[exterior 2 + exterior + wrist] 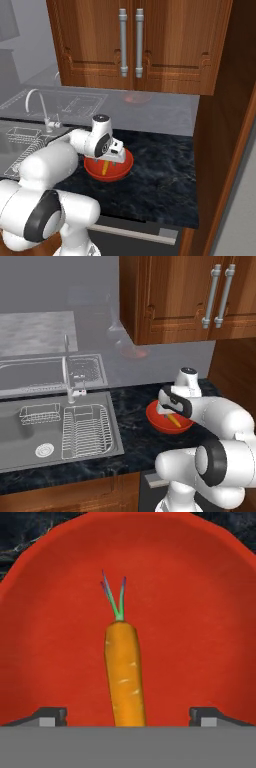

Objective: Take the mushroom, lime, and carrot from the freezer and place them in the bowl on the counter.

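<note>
My hand hangs over the bowl, fingers spread wide apart, the carrot between them unclamped, its long axis pointing straight ahead, tuft end farthest.

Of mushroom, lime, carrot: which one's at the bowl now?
The tapered orange carrot with green tuft, lying over the glossy red-orange bowl between the open end effector tips.
</note>
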